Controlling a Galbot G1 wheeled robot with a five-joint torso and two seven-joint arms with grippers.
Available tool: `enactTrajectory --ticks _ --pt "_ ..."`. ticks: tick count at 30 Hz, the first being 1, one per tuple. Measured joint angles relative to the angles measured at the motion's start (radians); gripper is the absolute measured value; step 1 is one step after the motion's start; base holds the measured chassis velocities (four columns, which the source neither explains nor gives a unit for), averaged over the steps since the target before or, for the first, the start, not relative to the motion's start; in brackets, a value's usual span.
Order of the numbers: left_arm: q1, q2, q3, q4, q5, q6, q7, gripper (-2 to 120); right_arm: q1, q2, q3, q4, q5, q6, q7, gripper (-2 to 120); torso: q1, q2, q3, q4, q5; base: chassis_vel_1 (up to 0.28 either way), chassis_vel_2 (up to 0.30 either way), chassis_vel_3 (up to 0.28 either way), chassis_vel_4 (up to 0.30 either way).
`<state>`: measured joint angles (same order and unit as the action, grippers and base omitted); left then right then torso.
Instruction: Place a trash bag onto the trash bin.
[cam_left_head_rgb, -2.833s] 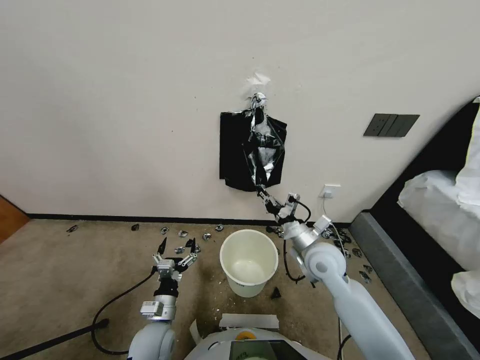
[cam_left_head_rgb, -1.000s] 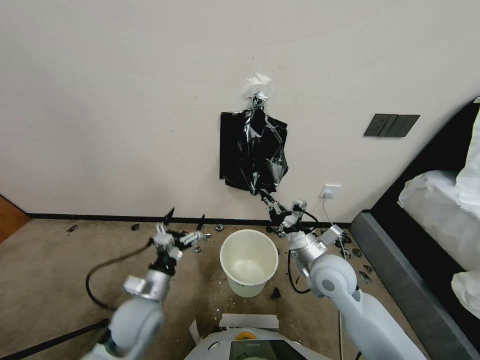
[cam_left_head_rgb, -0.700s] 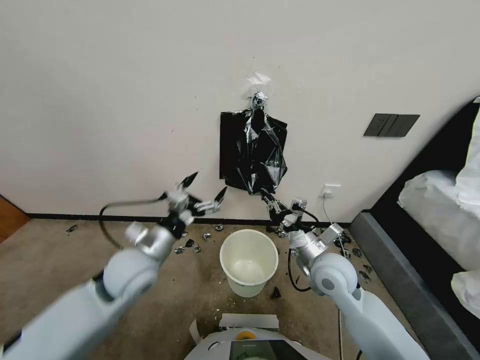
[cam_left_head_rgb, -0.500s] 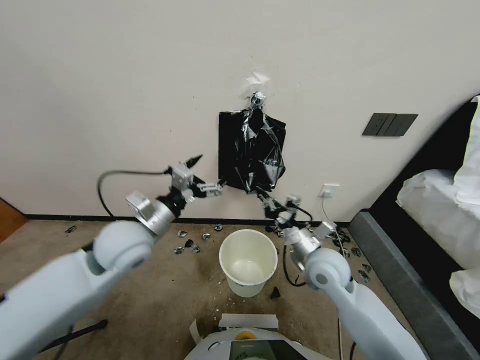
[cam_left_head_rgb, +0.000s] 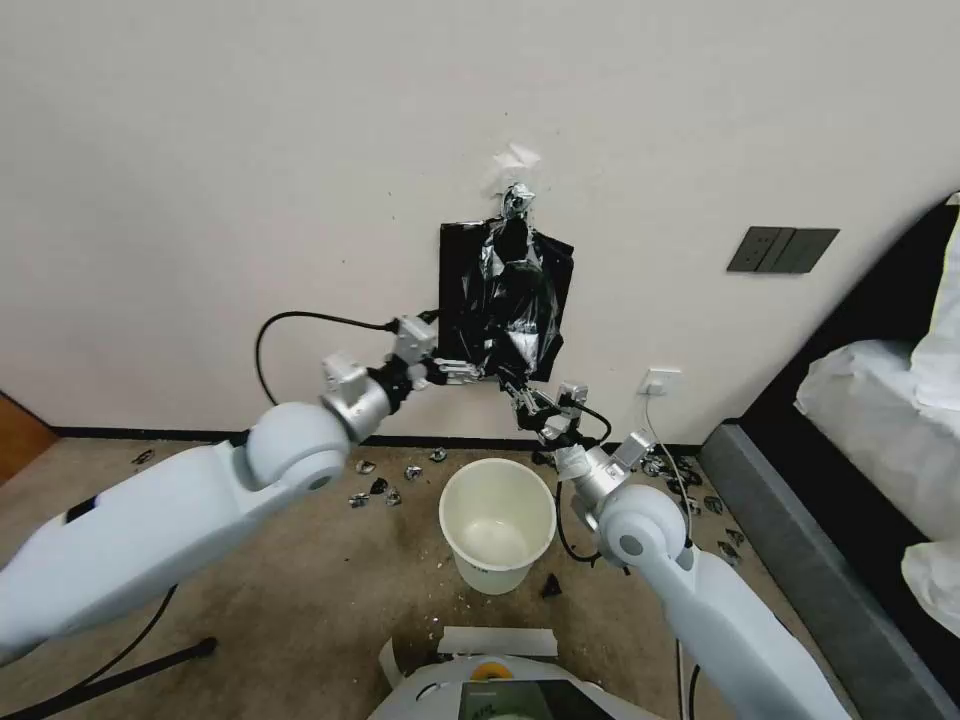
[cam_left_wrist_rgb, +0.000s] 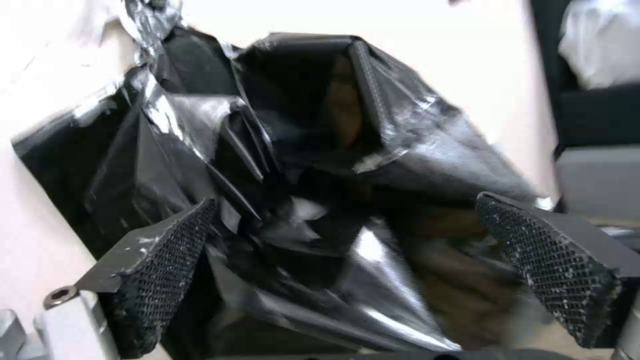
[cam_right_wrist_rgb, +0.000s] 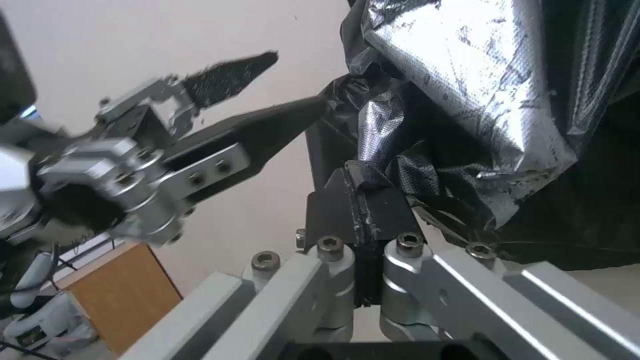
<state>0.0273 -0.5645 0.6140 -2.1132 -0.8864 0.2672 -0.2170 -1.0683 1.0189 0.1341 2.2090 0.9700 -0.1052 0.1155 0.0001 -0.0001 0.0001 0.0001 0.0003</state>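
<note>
Cream-white wall (cam_left_head_rgb: 250, 180) fills the upper half of the head view, with tan carpet floor (cam_left_head_rgb: 300, 590) below it and a grey-edged bed (cam_left_head_rgb: 850, 470) along the right edge. Low at centre frame the trash bin (cam_left_head_rgb: 498, 524) stands upright on the floor, its mouth open and bare carpet around it on the near and left sides; small black scraps (cam_left_head_rgb: 385, 482) lie strewn along the dark baseboard behind it. Above the bin, at centre frame, the trash bag (cam_left_head_rgb: 520, 310) hangs crinkled from a taped knot on the wall, in front of a flat black bundle of bags (cam_left_head_rgb: 455, 290). From the lower left the left arm reaches up to the bag's lower left edge, and its left tool (cam_left_head_rgb: 468, 372) has its fingers spread wide, one to each side of the glossy folds in the left wrist view (cam_left_wrist_rgb: 347, 280), gripping nothing. From the lower right the right tool (cam_left_head_rgb: 512, 382) meets the bag's bottom edge, its pads pressed together on a pinch of the plastic (cam_right_wrist_rgb: 363, 185). A dark switch plate (cam_left_head_rgb: 782, 250) and a white outlet (cam_left_head_rgb: 660, 382) sit on the wall at right.
</note>
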Motion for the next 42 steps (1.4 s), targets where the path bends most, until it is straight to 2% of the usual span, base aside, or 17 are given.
enactTrajectory --ticks 2,6,14,18,22,24,25,26,29,31,33,35,36,37,40,41,42 --pt "-0.062 -0.016 0.049 0.024 -0.002 0.037 0.0 100 -0.001 0.003 0.0 0.002 0.0 0.0 -0.001 0 0.0 0.0 0.0 -0.0003 -0.0001 0.0 0.0 0.0 0.0" --pt "-0.107 -0.036 0.094 0.055 -0.009 0.07 0.0 100 -0.004 0.005 0.004 0.006 0.0 0.001 -0.002 0 0.0 0.0 0.0 0.0001 -0.0003 0.0 0.0 0.0 0.0" --pt "-0.15 -0.078 0.143 0.112 -0.044 0.1 0.002 100 -0.005 -0.006 0.015 0.013 0.006 0.002 -0.003 0 0.0 0.0 0.0 -0.0001 -0.0003 0.0 0.0 0.0 0.0" --pt "-0.182 -0.096 0.184 0.138 -0.032 0.107 0.013 96 -0.006 -0.008 0.021 0.018 0.01 0.002 -0.003 0 0.0 0.0 0.0 -0.0002 -0.0003 0.0 0.0 0.0 0.0" --pt "-0.219 -0.113 0.215 0.168 -0.016 0.129 0.012 81 -0.008 -0.012 0.027 0.021 0.014 0.004 -0.005 0 0.0 0.0 0.0 -0.0001 -0.0002 0.0 0.0 0.0 0.0" --pt "-0.224 -0.114 0.219 0.171 -0.015 0.132 0.013 77 -0.008 -0.013 0.028 0.021 0.015 0.004 -0.005 0 0.0 0.0 0.0 -0.0002 -0.0002 0.0 0.0 0.0 0.0" --pt "-0.228 -0.115 0.223 0.177 -0.013 0.138 0.013 71 -0.006 -0.013 0.028 0.022 0.016 0.004 -0.006 0 0.0 0.0 0.0 -0.0002 -0.0002 0.0 0.0 0.0 0.0" --pt "-0.228 -0.115 0.223 0.177 -0.013 0.138 0.013 71 -0.006 -0.013 0.028 0.022 0.016 0.004 -0.006 0 0.0 0.0 0.0 -0.0002 -0.0002 0.0 0.0 0.0 0.0" --pt "-0.229 -0.116 0.224 0.184 -0.011 0.15 0.009 61 -0.003 -0.013 0.028 0.022 0.018 0.004 -0.006 0 0.0 0.0 0.0 0.0 -0.0003 0.0 0.0 0.0 0.0" --pt "-0.228 -0.117 0.223 0.188 -0.012 0.164 -0.003 49 -0.004 -0.015 0.029 0.024 0.018 0.005 -0.006 0 0.0 0.0 0.0 0.0 -0.0003 0.0 0.0 0.0 0.0" --pt "-0.227 -0.117 0.222 0.188 -0.013 0.168 -0.006 48 -0.005 -0.016 0.029 0.025 0.018 0.005 -0.006 0 0.0 0.0 0.0 -0.0001 -0.0003 0.0 0.0 0.0 0.0" --pt "-0.222 -0.117 0.217 0.188 -0.021 0.178 -0.015 36 -0.005 -0.017 0.03 0.025 0.018 0.005 -0.006 0 0.0 0.0 0.0 -0.0002 -0.0003 0.0 0.0 0.0 0.0" --pt "-0.222 -0.117 0.217 0.188 -0.021 0.178 -0.015 36 -0.005 -0.017 0.03 0.025 0.018 0.005 -0.006 0 0.0 0.0 0.0 -0.0002 -0.0003 0.0 0.0 0.0 0.0" --pt "-0.216 -0.115 0.212 0.188 -0.027 0.181 -0.022 29 -0.005 -0.018 0.031 0.027 0.018 0.005 -0.006 0 0.0 0.0 0.0 -0.0001 -0.0003 0.0 0.0 0.0 0.0" --pt "-0.204 -0.114 0.199 0.182 -0.057 0.192 -0.04 17 -0.005 -0.021 0.034 0.03 0.019 0.006 -0.006 0 0.0 0.0 0.0 -0.0001 -0.0003 0.0 0.0 0.0 0.0" --pt "-0.204 -0.114 0.199 0.182 -0.057 0.192 -0.04 17 -0.005 -0.021 0.034 0.03 0.019 0.006 -0.006 0 0.0 0.0 0.0 -0.0001 -0.0003 0.0 0.0 0.0 0.0" --pt "-0.202 -0.114 0.197 0.183 -0.063 0.194 -0.045 10 -0.005 -0.022 0.034 0.031 0.02 0.006 -0.006 0 0.0 0.0 0.0 -0.0001 -0.0003 0.0 0.0 0.0 0.0"
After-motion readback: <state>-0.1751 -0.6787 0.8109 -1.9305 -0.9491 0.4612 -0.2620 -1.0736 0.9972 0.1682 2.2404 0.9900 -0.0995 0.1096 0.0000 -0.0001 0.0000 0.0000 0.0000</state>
